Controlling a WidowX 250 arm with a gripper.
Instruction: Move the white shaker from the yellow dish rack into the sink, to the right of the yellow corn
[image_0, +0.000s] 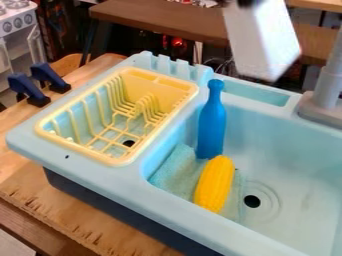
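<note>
Cropped sink (167, 208), blurred block (262, 42) beneath cropped gripper (246, 2)

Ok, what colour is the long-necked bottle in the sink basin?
The long-necked bottle is plain blue; it shows best in the camera view.

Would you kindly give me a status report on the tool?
Tool at top edge, white block just beneath. Blue bottle, yellow corn in sink. Possible obstacle: faucet.

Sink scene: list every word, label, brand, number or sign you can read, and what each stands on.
No readable text anywhere.
White block: no print that can be read.
Blue bottle, yellow corn, yellow dish rack: no lettering visible.
Toy stove knobs: any marks too small to read.
</note>
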